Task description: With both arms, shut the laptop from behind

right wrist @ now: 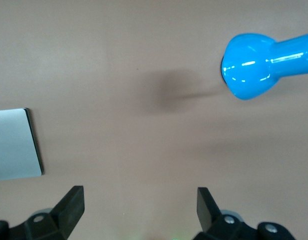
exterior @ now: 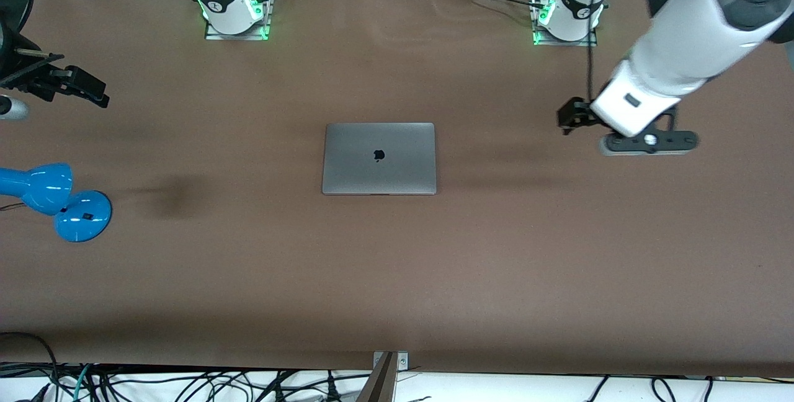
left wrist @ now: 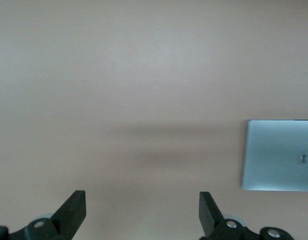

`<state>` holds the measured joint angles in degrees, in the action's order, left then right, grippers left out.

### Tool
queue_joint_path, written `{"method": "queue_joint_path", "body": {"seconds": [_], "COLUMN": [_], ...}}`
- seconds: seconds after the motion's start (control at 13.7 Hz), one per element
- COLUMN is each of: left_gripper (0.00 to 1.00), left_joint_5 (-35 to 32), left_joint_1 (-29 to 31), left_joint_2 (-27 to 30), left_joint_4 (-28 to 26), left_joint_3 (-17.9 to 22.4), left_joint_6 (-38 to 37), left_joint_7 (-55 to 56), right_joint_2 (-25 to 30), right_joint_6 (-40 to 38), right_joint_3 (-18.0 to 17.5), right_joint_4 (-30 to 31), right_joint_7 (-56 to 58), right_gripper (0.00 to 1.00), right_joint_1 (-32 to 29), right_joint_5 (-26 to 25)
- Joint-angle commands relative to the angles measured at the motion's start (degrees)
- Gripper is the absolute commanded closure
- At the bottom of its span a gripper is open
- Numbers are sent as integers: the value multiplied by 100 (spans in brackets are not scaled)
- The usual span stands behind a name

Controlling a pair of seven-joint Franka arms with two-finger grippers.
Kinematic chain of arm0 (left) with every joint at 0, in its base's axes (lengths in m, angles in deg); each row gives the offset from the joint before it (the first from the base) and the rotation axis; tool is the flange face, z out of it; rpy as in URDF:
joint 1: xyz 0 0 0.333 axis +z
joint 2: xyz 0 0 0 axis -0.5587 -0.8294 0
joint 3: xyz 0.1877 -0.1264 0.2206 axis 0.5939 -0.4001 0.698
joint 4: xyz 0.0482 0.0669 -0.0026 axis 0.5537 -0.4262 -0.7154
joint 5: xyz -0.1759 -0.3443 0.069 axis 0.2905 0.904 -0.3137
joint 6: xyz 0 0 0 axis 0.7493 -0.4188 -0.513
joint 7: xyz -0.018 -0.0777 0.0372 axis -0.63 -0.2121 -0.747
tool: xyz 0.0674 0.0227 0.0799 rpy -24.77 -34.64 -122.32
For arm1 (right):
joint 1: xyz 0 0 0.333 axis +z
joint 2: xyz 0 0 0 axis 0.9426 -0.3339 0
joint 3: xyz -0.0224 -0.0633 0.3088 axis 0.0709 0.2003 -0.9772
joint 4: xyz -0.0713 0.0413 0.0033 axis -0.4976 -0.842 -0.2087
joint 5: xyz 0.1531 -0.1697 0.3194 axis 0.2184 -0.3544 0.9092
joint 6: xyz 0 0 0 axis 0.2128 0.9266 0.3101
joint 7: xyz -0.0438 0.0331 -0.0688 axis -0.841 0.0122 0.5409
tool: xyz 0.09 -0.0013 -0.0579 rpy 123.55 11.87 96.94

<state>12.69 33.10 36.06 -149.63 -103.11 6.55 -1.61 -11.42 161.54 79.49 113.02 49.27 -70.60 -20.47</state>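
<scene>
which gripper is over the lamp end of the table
The right gripper, open over the table's edge above the blue desk lamp. The left gripper hangs open at the other end.

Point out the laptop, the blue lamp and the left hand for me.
laptop (exterior: 379,158): front view, middle of the shut lid, by the logo.
lamp (exterior: 82,216): front view, on its round base.
left hand (left wrist: 142,212): left wrist view, midway between its open fingertips, over bare table.
</scene>
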Motion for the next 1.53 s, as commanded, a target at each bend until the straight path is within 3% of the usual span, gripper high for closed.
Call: {"method": "queue_joint_path", "body": {"seconds": [0.0,0.22,0.73,0.88,1.46], "left_gripper": [0,0,0,0,0], "left_joint_5": [-125,-116,-99,-108,-108], "left_joint_1": [-475,-485,-634,-661,-661], "left_joint_2": [457,808,994,942,967], "left_joint_4": [-100,-100,39,347,190], "left_joint_3": [770,1097,1343,1352,1370], "left_joint_6": [-269,-471,-630,-823,-964], "left_joint_7": [-639,-949,-922,-914,-984], "right_joint_2": [179,197,390,407,399], "right_joint_6": [42,51,-28,-150,-248], "right_joint_3": [13,21,74,74,74], "right_joint_4": [232,206,197,188,161], "right_joint_7": [116,134,116,108,72], "right_gripper": [0,0,0,0,0], "right_joint_1": [-42,-42,-42,-34,-34], "right_joint_5": [47,47,232,232,390]}}
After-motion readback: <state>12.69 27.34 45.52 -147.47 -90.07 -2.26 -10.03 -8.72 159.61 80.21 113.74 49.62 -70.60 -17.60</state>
